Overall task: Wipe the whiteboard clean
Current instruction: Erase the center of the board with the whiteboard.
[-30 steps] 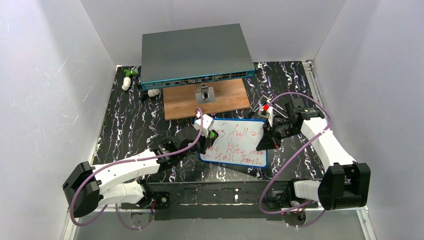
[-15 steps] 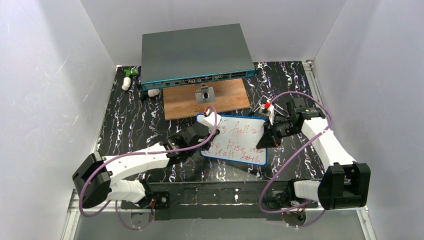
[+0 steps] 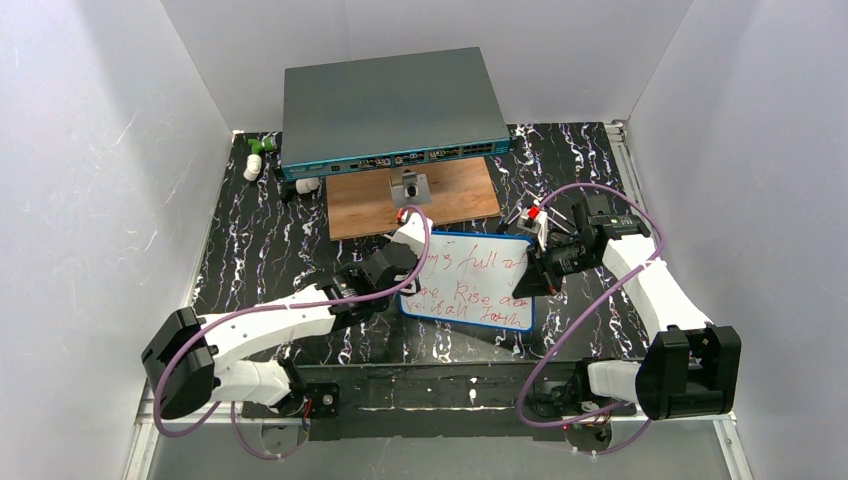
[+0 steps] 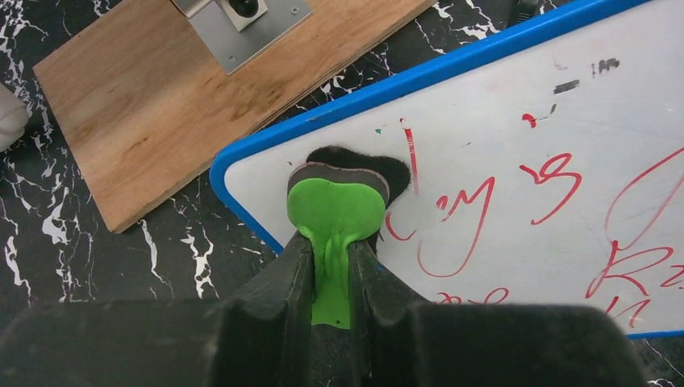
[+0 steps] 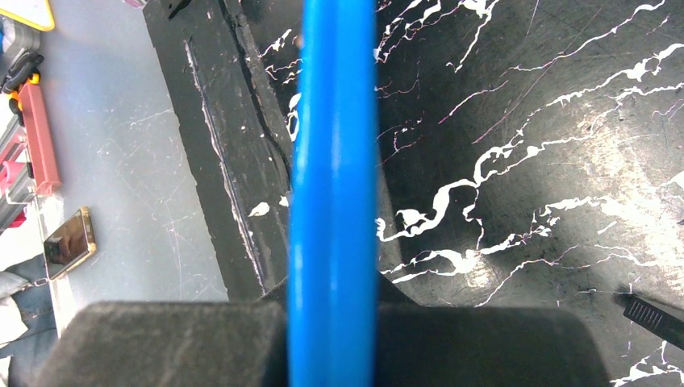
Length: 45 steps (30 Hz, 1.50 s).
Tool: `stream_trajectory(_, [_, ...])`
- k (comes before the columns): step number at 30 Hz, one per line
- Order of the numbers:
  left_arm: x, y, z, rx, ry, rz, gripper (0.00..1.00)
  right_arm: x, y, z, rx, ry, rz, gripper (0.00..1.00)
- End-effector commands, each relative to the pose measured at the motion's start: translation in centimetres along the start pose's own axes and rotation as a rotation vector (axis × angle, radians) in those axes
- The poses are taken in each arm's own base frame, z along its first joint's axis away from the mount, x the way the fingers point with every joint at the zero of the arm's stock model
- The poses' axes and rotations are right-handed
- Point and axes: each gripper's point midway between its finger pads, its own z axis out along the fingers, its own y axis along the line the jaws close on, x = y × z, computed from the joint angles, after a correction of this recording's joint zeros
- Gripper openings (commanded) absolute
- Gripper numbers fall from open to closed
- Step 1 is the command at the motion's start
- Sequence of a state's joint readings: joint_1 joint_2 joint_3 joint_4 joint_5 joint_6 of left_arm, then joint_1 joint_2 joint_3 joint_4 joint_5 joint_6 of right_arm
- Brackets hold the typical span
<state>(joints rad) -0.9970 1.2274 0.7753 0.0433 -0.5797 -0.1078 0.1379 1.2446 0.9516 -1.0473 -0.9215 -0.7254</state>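
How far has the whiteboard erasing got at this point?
Done: both grips are set. The right gripper is shut on the edge of the small blue-framed whiteboard; the left gripper is shut on a green eraser with a dark felt pad. In hand: the pad presses on the board's far-left corner. Left: nearly everything; three lines of red handwriting remain.

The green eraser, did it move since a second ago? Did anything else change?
The left gripper, holding the green eraser, slid it over the whiteboard, away from the arm bases, to its far left corner. The right gripper stayed clamped on the board's right edge. The red writing, wooden board and switch box look unchanged.
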Motion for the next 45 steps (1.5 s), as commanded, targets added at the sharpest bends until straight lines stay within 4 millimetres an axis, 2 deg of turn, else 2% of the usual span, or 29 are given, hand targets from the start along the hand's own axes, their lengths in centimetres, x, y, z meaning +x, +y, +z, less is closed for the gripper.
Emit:
stream_trajectory(1, [1.6, -0.1, 0.0, 0.017, 0.042, 0.013, 0.0, -0.6, 1.5, -0.1, -0.048, -0.018, -0.046, 0.01])
stream_trajectory(6, [4.1, -2.1, -0.4, 0.117, 0.094, 0.059, 0.0, -0.6, 1.5, -0.1, -0.048, -0.02, -0.047, 0.01])
stream_trajectory(9, [5.1, -2.3, -0.6, 0.121, 0.112, 0.074, 0.0, -0.6, 1.5, -0.1, -0.049, -0.02, -0.046, 0.01])
stream_trajectory(12, [5.0, -1.5, -0.8, 0.084, 0.113, 0.078, 0.0, -0.6, 1.5, -0.1, -0.051, -0.02, -0.045, 0.01])
stream_trajectory(15, [3.8, -0.2, -0.8, 0.011, 0.097, 0.081, 0.0, -0.6, 1.5, -0.1, -0.051, -0.019, -0.044, 0.01])
stream_trajectory(19, [1.1, 1.3, -0.9, -0.083, 0.05, 0.053, 0.0, -0.6, 1.5, -0.1, -0.051, -0.019, -0.045, 0.01])
stream_trajectory(22, [-0.3, 1.5, -0.7, -0.099, 0.044, 0.041, 0.0, -0.6, 1.5, -0.1, -0.052, -0.018, -0.043, 0.01])
stream_trajectory(24, [-0.6, 0.8, -0.5, -0.066, 0.049, 0.05, 0.0, -0.6, 1.5, -0.1, -0.053, -0.019, -0.043, 0.01])
stream_trajectory(28, [0.3, -1.5, -0.1, 0.056, 0.068, 0.078, 0.0, -0.7, 1.6, -0.1, -0.053, -0.021, -0.045, 0.01])
stream_trajectory(31, [1.9, -3.0, -0.3, 0.141, 0.093, 0.107, 0.0, -0.7, 1.6, -0.1, -0.055, -0.023, -0.046, 0.01])
stream_trajectory(35, [4.4, -3.7, -0.6, 0.174, 0.139, 0.132, 0.0, -0.7, 1.7, -0.1, -0.059, -0.023, -0.045, 0.01])
stream_trajectory(37, [5.6, -3.0, -0.7, 0.128, 0.171, 0.119, 0.0, -0.7, 1.7, -0.1, -0.059, -0.022, -0.045, 0.01])
stream_trajectory(40, [6.9, -0.5, -0.9, -0.011, 0.216, 0.121, 0.0, -0.7, 1.7, -0.1, -0.059, -0.023, -0.046, 0.01])
stream_trajectory(42, [6.4, 0.8, -1.0, -0.079, 0.206, 0.116, 0.0, -0.7, 1.7, -0.1, -0.06, -0.023, -0.045, 0.01])
stream_trajectory(45, [4.3, 1.9, -0.9, -0.125, 0.171, 0.093, 0.0, -0.7, 1.7, -0.1, -0.062, -0.023, -0.044, 0.01])
